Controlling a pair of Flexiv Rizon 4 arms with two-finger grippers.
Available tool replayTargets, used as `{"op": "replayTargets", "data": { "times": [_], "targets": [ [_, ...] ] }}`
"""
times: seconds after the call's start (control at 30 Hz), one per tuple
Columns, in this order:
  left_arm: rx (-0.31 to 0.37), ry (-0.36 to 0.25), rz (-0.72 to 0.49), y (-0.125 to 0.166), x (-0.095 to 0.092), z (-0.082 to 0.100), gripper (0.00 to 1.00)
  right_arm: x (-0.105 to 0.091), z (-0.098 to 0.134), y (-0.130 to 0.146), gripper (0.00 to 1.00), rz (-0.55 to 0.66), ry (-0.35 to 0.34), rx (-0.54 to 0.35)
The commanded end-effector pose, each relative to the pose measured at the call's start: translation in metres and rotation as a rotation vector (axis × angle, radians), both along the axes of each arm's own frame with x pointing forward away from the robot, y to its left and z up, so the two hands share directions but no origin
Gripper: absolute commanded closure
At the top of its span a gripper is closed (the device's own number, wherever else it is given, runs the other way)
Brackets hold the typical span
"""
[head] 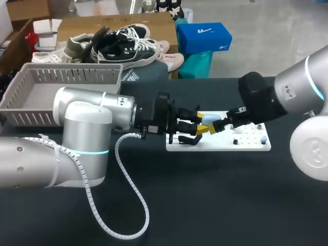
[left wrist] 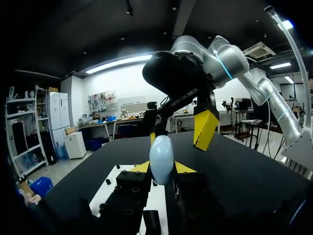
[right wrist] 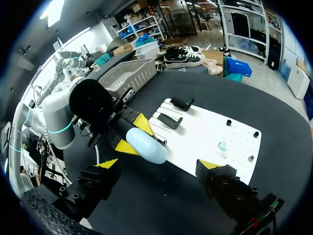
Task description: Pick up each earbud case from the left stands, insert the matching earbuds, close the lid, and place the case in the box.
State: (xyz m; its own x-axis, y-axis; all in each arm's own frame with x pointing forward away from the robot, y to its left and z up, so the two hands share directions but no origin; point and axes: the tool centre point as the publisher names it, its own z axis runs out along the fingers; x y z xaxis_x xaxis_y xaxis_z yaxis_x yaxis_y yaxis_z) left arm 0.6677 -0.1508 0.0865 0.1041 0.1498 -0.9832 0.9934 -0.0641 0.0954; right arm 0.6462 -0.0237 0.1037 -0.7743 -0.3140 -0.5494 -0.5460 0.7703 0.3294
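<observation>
**Head view:** left jaws clamped on the earbud case (head: 210, 119), held above the white board (head: 246, 146). Right jaws come in from the opposite side, tip to tip with the left ones. Can't tell here whether they touch the case. Black stands (head: 187, 139) sit just under the left jaws. A loose earbud (head: 263, 139) lies on the board, under the right wrist. The grey basket (head: 66, 84) is well behind the left jaws, back along that arm.

**Left wrist view:** the case (left wrist: 161, 159) is pinched low between the left jaws. Its long axis points out ahead of them, with the free end exposed. Right jaws stand apart just ahead, one yellow fingertip (left wrist: 205, 128) beside the free end and the other mostly hidden behind the case.

**Right wrist view:** right jaws wide apart, gripping nothing. The case (right wrist: 146, 145) is just ahead of the gap, nearer one finger than the other, with its rounded end toward them. The earbud (right wrist: 222, 145) is ahead and off to the side on the board (right wrist: 205, 128); the stands (right wrist: 171, 121) lie beyond the case.

My read: the right jaws are nearest the free end, and nothing stands between. The lid looks shut, so it needs opening before the earbud goes in. The off-centre case is the risk.
</observation>
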Motion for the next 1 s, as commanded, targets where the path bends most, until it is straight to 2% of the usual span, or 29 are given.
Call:
{"op": "replayTargets", "data": {
  "times": [0.03, 1.0],
  "targets": [
    [-0.003, -0.001, 0.000, 0.000, 0.001, -0.001, 1.00, 0.004, -0.001, 0.000, 0.00, -0.022, -0.008, -0.022],
    [-0.003, -0.001, 0.000, 0.000, 0.001, -0.001, 1.00, 0.016, -0.007, -0.008, 0.00, -0.073, -0.004, -0.045]
  ]
}}
